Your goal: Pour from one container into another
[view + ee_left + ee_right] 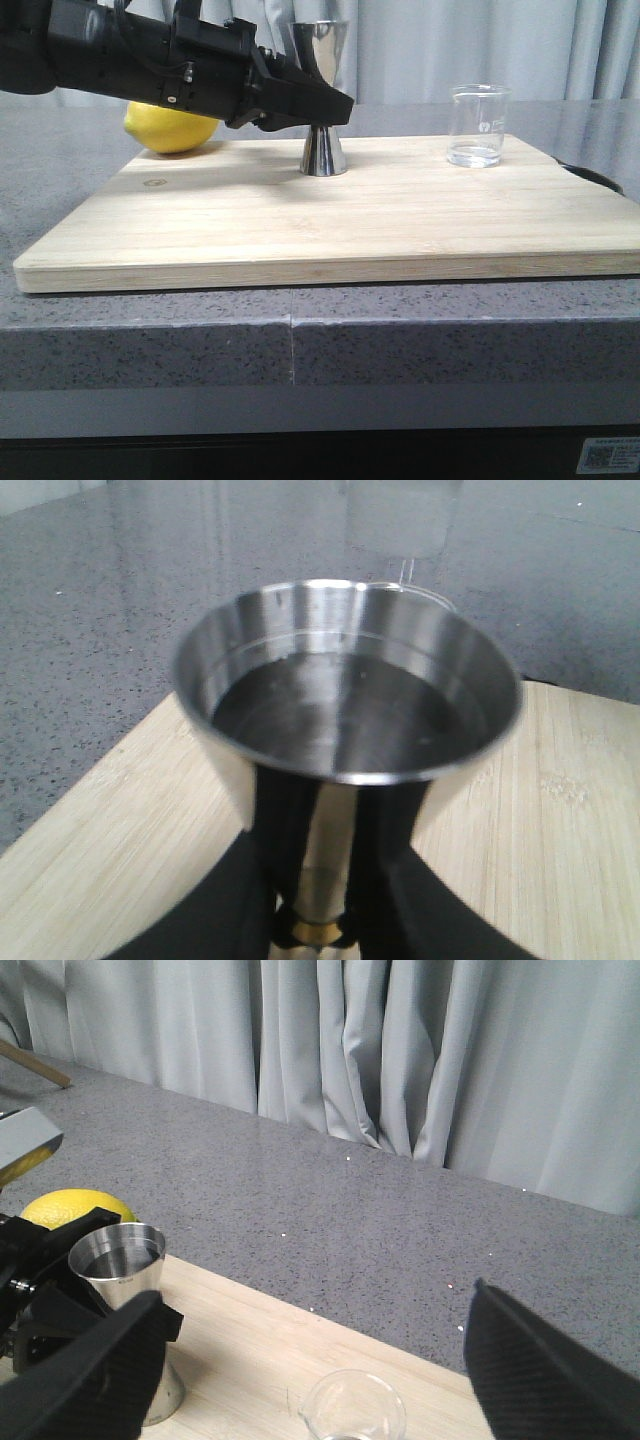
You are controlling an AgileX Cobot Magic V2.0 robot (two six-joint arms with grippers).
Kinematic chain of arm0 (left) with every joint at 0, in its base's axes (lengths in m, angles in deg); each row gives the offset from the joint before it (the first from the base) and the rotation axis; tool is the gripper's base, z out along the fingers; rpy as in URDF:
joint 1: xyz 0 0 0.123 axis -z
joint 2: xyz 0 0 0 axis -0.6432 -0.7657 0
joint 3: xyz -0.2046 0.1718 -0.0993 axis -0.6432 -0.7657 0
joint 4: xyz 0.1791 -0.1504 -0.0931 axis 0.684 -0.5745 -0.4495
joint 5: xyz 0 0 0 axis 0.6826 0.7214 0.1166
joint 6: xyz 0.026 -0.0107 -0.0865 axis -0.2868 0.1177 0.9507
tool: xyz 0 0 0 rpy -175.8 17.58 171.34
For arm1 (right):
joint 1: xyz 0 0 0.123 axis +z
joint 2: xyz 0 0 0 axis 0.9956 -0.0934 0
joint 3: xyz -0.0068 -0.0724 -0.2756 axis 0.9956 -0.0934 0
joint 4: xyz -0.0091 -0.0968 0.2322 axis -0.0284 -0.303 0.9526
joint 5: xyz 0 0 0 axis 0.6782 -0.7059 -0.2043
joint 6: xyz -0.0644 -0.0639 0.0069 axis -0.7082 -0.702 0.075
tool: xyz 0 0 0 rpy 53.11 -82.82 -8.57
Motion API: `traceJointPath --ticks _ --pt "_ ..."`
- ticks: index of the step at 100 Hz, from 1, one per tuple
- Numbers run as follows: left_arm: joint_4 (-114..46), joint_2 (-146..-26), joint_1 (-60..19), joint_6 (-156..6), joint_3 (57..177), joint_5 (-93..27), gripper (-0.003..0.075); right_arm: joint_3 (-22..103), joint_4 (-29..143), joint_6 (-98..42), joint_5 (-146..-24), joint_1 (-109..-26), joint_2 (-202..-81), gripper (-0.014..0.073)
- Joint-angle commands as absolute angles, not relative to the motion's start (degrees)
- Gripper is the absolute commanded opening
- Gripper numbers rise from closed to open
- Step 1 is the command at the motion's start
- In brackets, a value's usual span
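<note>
The steel jigger point(323, 100) stands upright near the middle back of the wooden board point(300, 225). My left gripper point(335, 105) reaches in from the left and is shut on its narrow waist. In the left wrist view the fingers point(285, 820) flank the gold band below the jigger's bowl point(350, 680), which holds dark liquid. The clear glass cup point(480, 125) stands on the board's back right, apart from the jigger, with only a trace of liquid at its bottom. My right gripper point(315, 1300) hangs open wide over the glass cup point(355, 1410); the front view does not show it.
A yellow lemon point(170, 128) lies behind the board's left back corner, under the left arm. The board rests on a grey speckled counter point(150, 340). Grey curtains point(400, 1050) hang behind. A dark object point(595, 177) sits at the board's right edge.
</note>
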State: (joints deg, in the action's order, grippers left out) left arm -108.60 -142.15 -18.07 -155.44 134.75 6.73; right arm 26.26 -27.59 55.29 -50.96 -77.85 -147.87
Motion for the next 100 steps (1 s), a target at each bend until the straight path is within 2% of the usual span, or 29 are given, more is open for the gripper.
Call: traceJointPath --ticks 1,85,100 --pt "-113.1 -139.8 -17.8 -155.7 136.2 10.9 -0.0019 27.6 -26.6 55.1 -49.7 -78.2 -146.4 0.0553" --pt "-111.6 -139.9 -17.8 -155.7 136.2 10.7 -0.0016 27.6 -26.6 55.1 -49.0 -78.2 -146.4 0.0553" --pt "-111.6 -139.9 -17.8 -155.7 136.2 10.7 0.0061 27.6 -26.6 55.1 -49.0 -78.2 -146.4 0.0553"
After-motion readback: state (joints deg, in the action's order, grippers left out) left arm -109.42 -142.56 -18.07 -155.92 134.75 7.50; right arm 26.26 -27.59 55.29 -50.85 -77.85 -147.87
